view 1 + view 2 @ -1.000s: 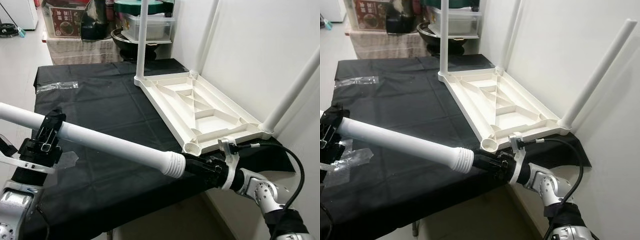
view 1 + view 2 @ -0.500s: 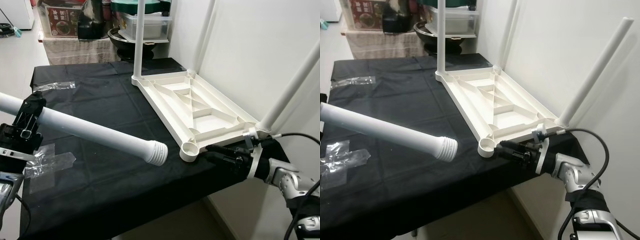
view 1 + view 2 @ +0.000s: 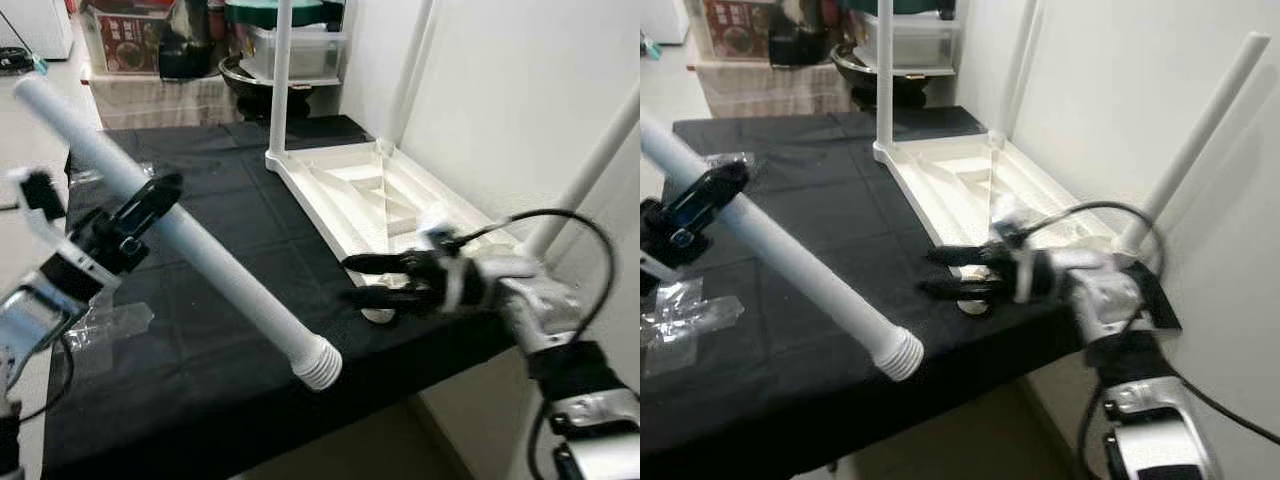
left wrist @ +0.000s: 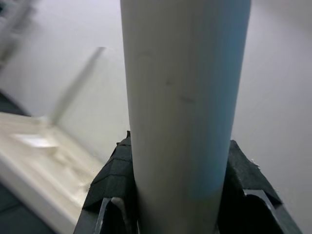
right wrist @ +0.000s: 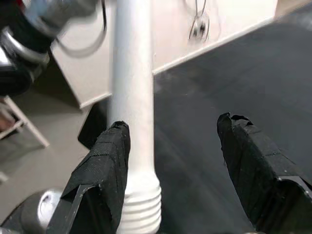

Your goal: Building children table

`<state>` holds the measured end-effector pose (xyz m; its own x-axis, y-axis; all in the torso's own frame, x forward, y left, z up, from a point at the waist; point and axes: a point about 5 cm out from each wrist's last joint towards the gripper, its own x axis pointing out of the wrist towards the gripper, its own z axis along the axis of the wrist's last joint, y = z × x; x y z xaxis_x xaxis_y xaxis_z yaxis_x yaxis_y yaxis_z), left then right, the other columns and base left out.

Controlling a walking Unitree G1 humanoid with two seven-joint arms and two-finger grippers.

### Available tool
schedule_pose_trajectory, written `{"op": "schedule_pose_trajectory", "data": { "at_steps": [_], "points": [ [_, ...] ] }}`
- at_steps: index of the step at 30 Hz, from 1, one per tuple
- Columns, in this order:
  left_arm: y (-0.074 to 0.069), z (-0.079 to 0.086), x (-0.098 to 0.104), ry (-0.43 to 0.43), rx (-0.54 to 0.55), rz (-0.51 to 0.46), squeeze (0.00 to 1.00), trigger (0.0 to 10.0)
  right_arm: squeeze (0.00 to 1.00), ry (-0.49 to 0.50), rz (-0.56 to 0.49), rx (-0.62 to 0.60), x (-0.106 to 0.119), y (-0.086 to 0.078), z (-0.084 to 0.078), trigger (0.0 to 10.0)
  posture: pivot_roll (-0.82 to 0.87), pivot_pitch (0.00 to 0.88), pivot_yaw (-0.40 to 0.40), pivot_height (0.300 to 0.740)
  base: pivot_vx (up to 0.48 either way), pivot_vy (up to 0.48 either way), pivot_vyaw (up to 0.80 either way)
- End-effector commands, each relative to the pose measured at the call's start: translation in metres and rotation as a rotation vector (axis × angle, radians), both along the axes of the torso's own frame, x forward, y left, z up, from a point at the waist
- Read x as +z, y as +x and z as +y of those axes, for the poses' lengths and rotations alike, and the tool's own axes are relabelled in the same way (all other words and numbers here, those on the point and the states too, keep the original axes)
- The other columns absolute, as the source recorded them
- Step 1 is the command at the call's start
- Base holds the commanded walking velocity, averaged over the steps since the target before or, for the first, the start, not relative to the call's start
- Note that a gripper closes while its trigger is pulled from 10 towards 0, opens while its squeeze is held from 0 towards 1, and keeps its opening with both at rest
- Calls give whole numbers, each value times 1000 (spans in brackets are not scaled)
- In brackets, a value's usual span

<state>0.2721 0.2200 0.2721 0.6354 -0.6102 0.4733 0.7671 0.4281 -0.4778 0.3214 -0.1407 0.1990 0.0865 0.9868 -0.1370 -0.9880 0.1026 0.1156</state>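
Table leg [image 3: 200, 252], a white tube, slants from upper left to its ribbed end at lower centre over the black counter [image 3: 240, 210], clamped in the left pincer [image 3: 135, 215]. At centre right, the right pincer [image 3: 365, 280] reaches leftward, fingers spread, before the upturned white tabletop [image 3: 385, 200] by the wall.

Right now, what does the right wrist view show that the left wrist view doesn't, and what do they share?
Right wrist view alone: the threaded end of the white table leg, the black tablecloth and the right gripper with jaws open, empty. Left wrist view alone: the upturned white tabletop and the left gripper with its jaws shut on the leg's shaft. Shared: the leg itself.
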Motion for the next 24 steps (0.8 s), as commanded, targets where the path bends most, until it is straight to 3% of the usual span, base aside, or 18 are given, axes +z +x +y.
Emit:
{"op": "schedule_pose_trajectory", "data": {
  "at_steps": [1,4,9,17,22,23,24],
  "points": [
    [1,-9,2,60,-58,-1,0,10000,0,-29,16,4,1,2,5,10000,63,0,-79,740,0,0,0],
    [7,-19,6,107,-119,-13,0,10000,0,-21,43,62,4,1,22,10000,64,0,-78,740,0,0,0],
    [12,-35,11,169,-213,-37,0,10000,0,-78,79,26,-3,6,43,10000,65,0,-72,740,0,0,0],
    [21,-49,5,276,-295,-38,0,10000,0,-77,136,27,13,6,52,10000,55,0,-72,740,0,0,0],
    [25,-51,7,295,-313,-45,0,10000,0,-91,107,53,17,3,56,10000,48,0,-66,740,0,0,0],
    [24,-52,7,295,-318,-48,0,10000,1000,-97,101,56,17,3,55,10000,48,0,-68,740,0,0,0],
    [23,-53,8,299,-330,-55,0,10000,1000,-107,99,61,16,2,53,10000,49,0,-68,740,0,0,0]
  ]
}}
